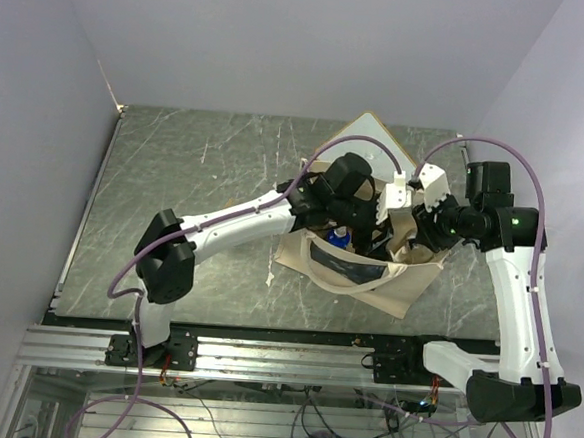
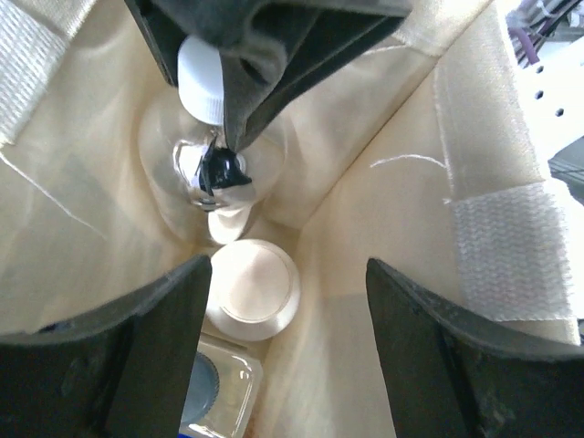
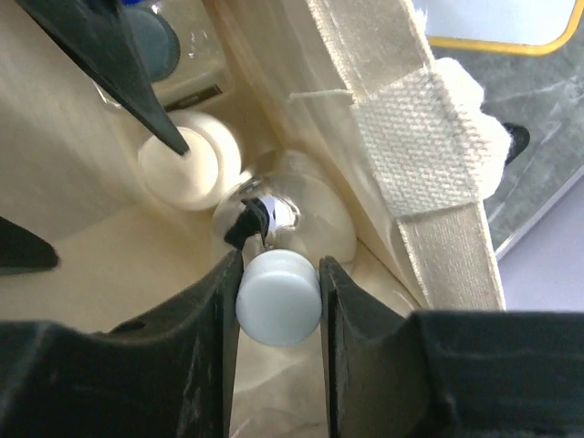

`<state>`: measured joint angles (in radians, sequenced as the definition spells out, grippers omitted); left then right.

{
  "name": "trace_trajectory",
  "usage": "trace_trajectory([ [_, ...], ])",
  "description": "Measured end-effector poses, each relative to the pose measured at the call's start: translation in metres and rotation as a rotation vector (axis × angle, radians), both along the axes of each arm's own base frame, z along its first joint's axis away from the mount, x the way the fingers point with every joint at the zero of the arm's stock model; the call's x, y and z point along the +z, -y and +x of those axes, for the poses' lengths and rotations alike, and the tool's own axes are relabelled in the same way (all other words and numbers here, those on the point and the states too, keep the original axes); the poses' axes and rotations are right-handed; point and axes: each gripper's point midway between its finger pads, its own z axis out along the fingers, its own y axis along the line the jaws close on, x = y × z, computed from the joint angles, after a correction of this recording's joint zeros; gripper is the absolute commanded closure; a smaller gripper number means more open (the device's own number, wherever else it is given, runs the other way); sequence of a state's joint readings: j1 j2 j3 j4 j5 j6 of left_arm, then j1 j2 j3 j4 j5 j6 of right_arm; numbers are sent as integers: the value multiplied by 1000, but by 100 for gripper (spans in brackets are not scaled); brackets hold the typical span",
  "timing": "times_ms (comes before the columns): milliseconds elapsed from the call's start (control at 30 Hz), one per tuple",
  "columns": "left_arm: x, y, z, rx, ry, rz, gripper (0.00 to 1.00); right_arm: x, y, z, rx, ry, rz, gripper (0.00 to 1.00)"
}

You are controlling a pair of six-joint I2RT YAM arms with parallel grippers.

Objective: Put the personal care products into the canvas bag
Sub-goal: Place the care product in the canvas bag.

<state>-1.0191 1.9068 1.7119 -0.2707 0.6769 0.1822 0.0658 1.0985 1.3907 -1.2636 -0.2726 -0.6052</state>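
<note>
The cream canvas bag (image 1: 400,287) stands open at centre right, and both grippers reach into it. My left gripper (image 2: 287,274) is open and empty above the bag's floor. Below it are a cream cylinder (image 2: 251,290) and a clear container with a blue cap (image 2: 219,392). My right gripper (image 3: 278,274) is shut on the white cap (image 3: 278,297) of a bottle inside the bag. This cap also shows in the left wrist view (image 2: 201,82). The bottle's clear, shiny body is just beyond it, next to the cream cylinder (image 3: 187,169).
A white wood-framed board (image 1: 373,139) lies behind the bag, and its edge shows in the right wrist view (image 3: 493,18). The bag's webbing handles (image 3: 420,137) hang beside the right gripper. The left gripper's fingers (image 3: 100,55) are close to the right gripper inside the bag.
</note>
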Motion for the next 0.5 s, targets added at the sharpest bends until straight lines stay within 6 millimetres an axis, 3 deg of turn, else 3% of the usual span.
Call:
trace_trajectory([
  [100,11,-8,0,-2,36,-3,19,-4,1,0,16,-22,-12,100],
  [367,67,-28,6,37,181,-54,19,-16,4,-1,41,-91,-49,100],
  [500,79,-43,1,30,224,-46,19,-15,4,-1,53,-98,-65,100],
])
